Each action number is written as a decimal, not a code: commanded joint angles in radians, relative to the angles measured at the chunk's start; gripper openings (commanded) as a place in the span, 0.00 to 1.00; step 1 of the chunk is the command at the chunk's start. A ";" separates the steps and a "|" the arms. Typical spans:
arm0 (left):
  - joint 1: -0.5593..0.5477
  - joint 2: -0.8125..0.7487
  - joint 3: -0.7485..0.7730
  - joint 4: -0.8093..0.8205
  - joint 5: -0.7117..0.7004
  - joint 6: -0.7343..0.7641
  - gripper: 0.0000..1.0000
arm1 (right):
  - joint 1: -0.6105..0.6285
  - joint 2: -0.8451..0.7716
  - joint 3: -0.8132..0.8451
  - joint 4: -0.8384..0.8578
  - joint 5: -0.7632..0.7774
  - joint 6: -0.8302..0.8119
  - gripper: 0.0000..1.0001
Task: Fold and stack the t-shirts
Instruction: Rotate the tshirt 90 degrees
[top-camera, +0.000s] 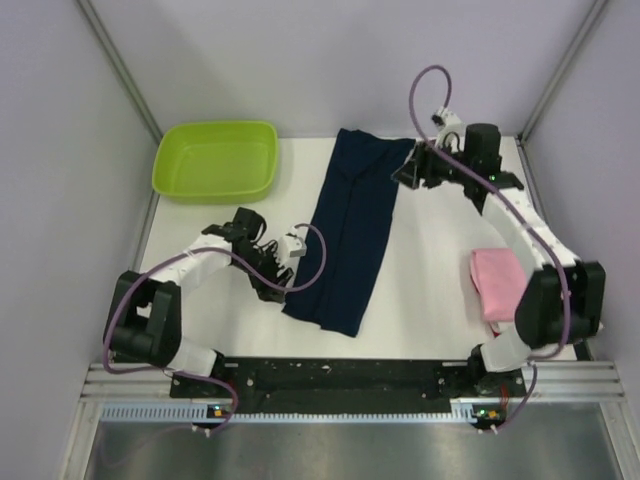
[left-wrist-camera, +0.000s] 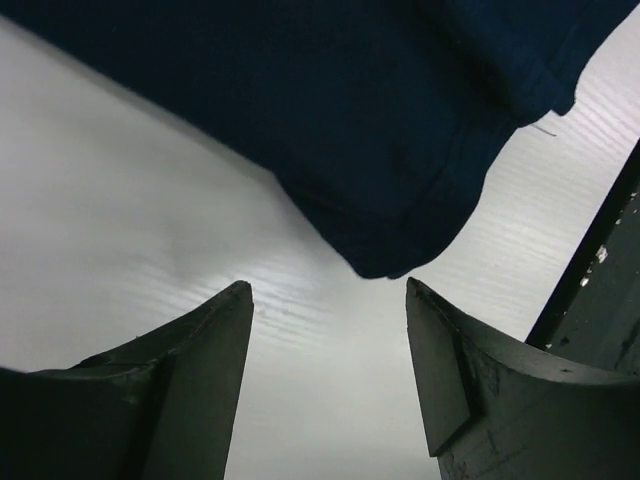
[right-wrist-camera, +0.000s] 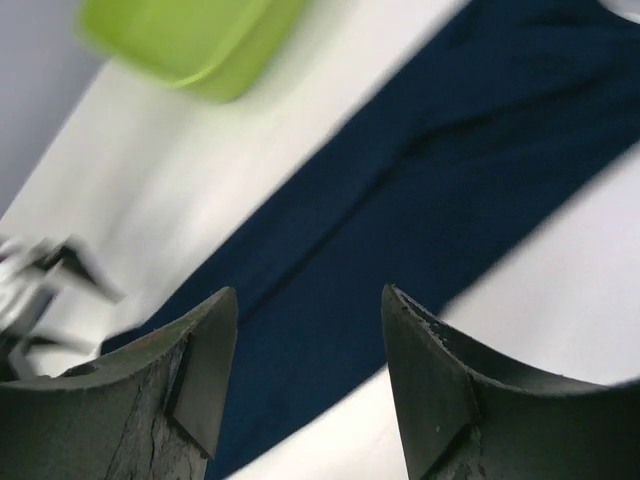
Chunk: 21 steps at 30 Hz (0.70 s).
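Note:
The dark navy t-shirt (top-camera: 349, 226) lies folded lengthwise into a long strip down the middle of the table. My left gripper (top-camera: 282, 283) is open beside its near left corner, which shows in the left wrist view (left-wrist-camera: 390, 150) just ahead of the empty jaws. My right gripper (top-camera: 404, 172) is open above the shirt's far right edge; the right wrist view shows the navy strip (right-wrist-camera: 400, 200) below the empty jaws. A folded pink t-shirt (top-camera: 497, 281) lies at the right, partly under my right arm. White and red cloth shows beneath it.
A lime green plastic tub (top-camera: 216, 160) stands at the far left and also shows in the right wrist view (right-wrist-camera: 185, 40). Grey walls enclose the table on the left, back and right. A black rail (top-camera: 350, 375) runs along the near edge.

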 joint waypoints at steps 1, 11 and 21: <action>-0.043 0.031 -0.026 0.094 0.137 0.027 0.67 | 0.139 -0.288 -0.356 0.242 -0.243 -0.154 0.59; -0.233 0.187 0.043 -0.164 0.139 0.195 0.00 | 0.265 -0.636 -0.548 0.153 -0.249 -0.337 0.59; -0.465 -0.097 -0.078 -0.280 -0.078 0.249 0.56 | 0.418 -0.817 -0.648 -0.191 -0.278 -0.824 0.64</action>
